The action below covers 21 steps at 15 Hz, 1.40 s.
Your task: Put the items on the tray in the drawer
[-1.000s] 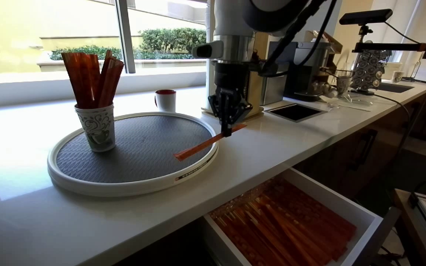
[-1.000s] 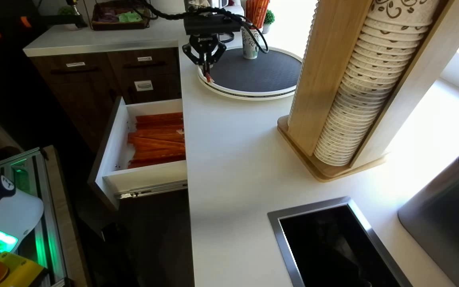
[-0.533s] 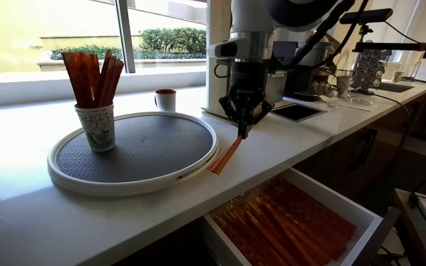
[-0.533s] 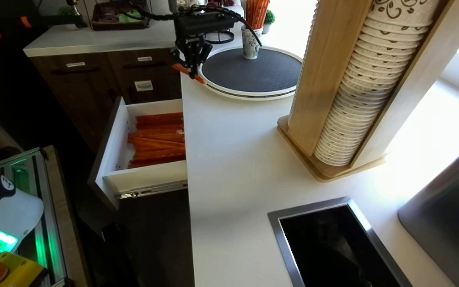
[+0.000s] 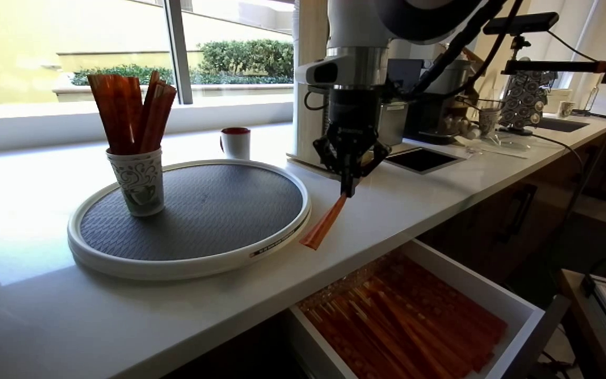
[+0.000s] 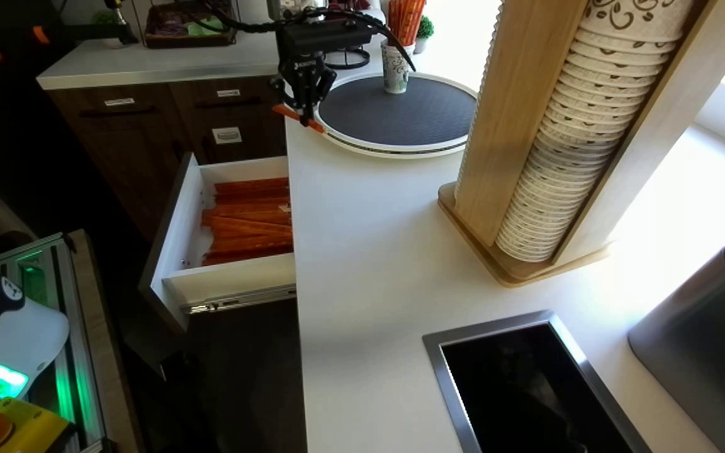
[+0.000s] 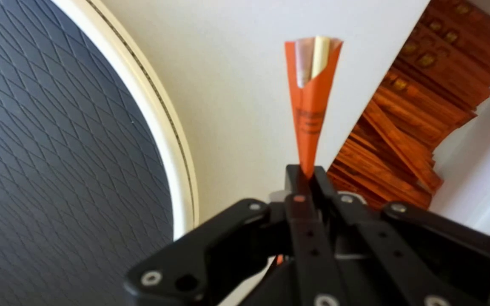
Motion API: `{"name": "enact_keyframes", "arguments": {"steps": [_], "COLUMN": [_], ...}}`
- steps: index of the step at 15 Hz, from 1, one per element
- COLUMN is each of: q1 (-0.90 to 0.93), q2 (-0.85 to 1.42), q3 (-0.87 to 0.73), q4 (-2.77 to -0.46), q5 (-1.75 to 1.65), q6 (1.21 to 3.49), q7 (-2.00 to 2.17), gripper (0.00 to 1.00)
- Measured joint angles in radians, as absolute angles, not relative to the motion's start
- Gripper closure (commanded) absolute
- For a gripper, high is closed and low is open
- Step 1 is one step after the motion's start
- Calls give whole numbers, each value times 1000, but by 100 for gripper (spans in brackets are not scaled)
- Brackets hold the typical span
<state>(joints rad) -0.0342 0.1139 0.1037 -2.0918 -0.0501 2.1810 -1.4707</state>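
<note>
While the gripper [image 5: 347, 192] pinches one red-orange stick [image 5: 325, 225] alongside, the tray [image 5: 224, 210] — grey, white-rimmed — bears a patterned cup [image 5: 141, 184] of similar sticks [image 5: 119, 113]; the pulled-out drawer [image 6: 233, 280] holds flat-laid sticks [image 6: 249, 220].

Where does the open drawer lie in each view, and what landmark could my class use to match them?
In an exterior view, the drawer is in the lower right, cut off below.
In an exterior view, the drawer is left of the middle, about mid-height.
In the wrist view, the drawer is on the right, partly cut off.
Shared landmark: the white-rimmed tray, visible in all three.
</note>
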Motion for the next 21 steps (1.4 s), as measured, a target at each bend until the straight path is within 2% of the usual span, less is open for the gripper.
{"name": "enact_keyframes", "arguments": {"steps": [8,12,13,17,18,21], "q1": [76,109,115,121,122,122], "q2": [125,155,163,180,180,180], "q3": [126,135,138,150,150,150], "q4": [-2081,-2113,-2128,-2166,-2166,-2165], "q5": [-342,-512,-543,-572,-573,-572], "q6": [1966,1999,2032,2099,2099,2099], "q7": [-1459,-1477,-1487,-1515,-1518,-1520], "gripper": [98,98,93,93,98,98]}}
